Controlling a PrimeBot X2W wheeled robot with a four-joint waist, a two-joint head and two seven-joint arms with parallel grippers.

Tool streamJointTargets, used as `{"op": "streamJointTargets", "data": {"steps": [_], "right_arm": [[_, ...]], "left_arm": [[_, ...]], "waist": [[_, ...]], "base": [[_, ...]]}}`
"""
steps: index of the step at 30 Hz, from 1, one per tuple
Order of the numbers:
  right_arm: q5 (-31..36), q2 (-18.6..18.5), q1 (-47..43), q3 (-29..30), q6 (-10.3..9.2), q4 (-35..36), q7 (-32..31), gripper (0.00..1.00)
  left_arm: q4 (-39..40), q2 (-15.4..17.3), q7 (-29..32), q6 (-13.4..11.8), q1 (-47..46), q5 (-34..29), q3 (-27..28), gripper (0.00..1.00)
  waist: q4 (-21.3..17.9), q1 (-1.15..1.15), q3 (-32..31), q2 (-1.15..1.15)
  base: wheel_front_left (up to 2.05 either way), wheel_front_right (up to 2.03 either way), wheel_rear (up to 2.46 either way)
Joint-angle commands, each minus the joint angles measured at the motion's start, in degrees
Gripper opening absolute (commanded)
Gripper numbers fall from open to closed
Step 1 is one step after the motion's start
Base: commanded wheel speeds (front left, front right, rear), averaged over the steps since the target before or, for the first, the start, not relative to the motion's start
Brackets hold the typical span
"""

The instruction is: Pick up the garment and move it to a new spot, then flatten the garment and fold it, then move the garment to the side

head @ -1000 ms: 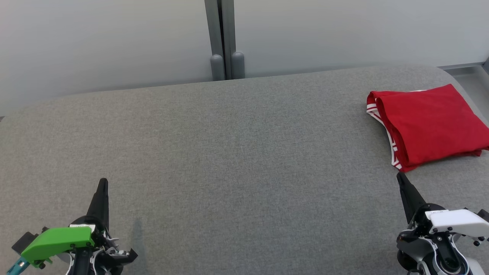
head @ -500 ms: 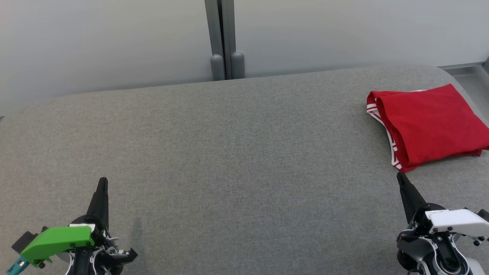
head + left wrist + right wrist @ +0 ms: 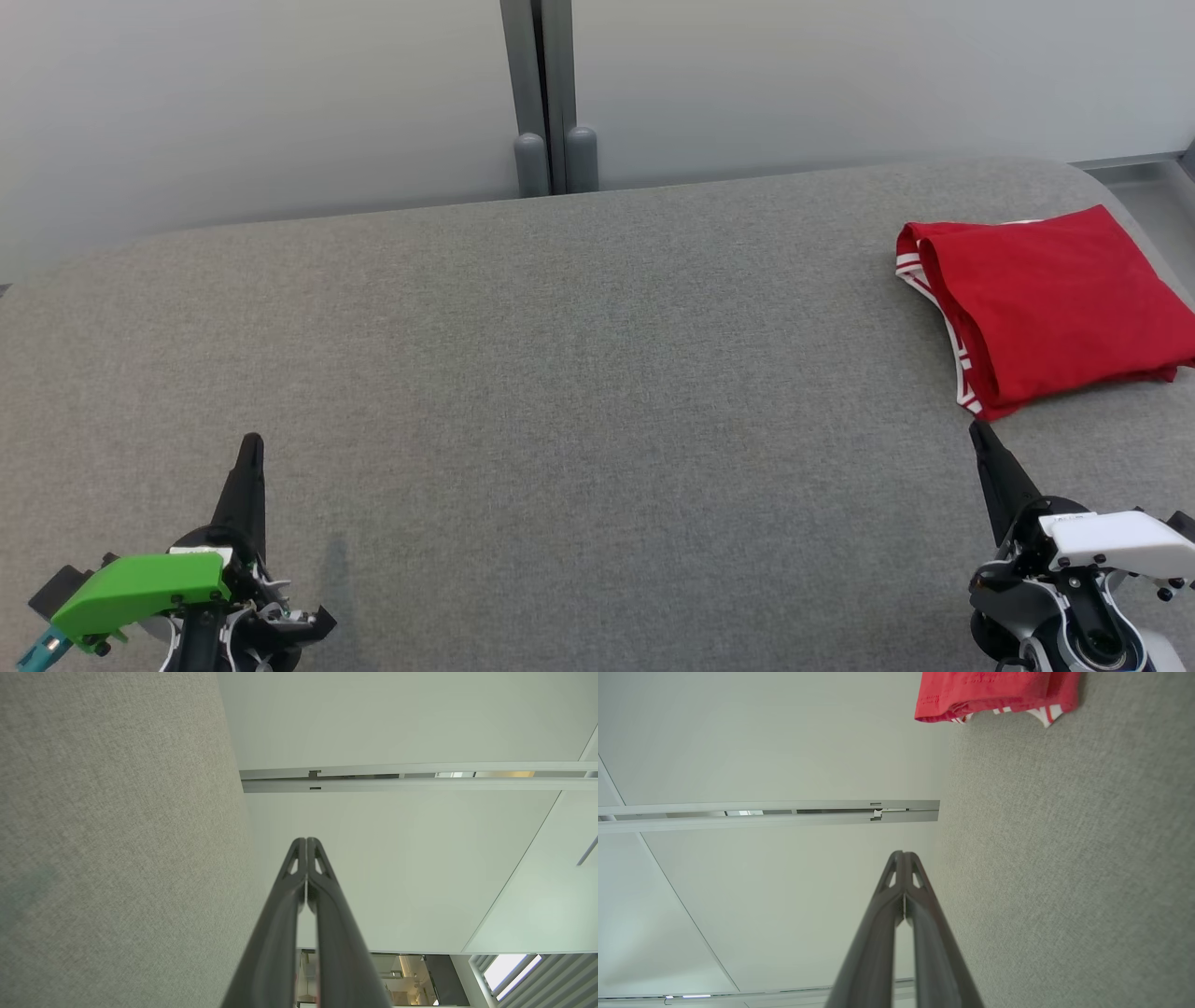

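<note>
Garment point(image 3: 1050, 303) folded, unmoved far right, left tool point(image 3: 250, 442) and right tool point(image 3: 975, 428) pinched closed, empty, unmoved

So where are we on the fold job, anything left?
It looks essentially finished. Done: the red garment lies folded in a compact stack at the right side of the grey table. In hand: nothing. The left gripper and right gripper are both shut, empty, and apart from the cloth. Left: nothing visible, judging from this layout.
</note>
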State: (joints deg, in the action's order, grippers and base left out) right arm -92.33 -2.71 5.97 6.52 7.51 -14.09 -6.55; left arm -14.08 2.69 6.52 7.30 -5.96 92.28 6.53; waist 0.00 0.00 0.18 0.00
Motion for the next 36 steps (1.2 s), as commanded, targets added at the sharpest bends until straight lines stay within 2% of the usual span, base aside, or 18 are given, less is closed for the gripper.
{"op": "streamJointTargets", "data": {"steps": [1,36], "right_arm": [[-0.2,-0.3,0.5,0.1,-0.04,0.2,-0.2,0.0],[-0.2,-0.3,0.5,0.1,-0.04,0.2,-0.2,0.0]], "left_arm": [[0.1,0.4,0.2,0.4,-0.7,0.3,0.1,0.0],[0.1,0.4,0.2,0.4,-0.6,0.3,0.1,0.0]], "waist": [[0.0,0.0,0.0,0.0],[0.0,0.0,0.0,0.0]], "base": [[0.0,0.0,0.0],[0.0,0.0,0.0]]}}
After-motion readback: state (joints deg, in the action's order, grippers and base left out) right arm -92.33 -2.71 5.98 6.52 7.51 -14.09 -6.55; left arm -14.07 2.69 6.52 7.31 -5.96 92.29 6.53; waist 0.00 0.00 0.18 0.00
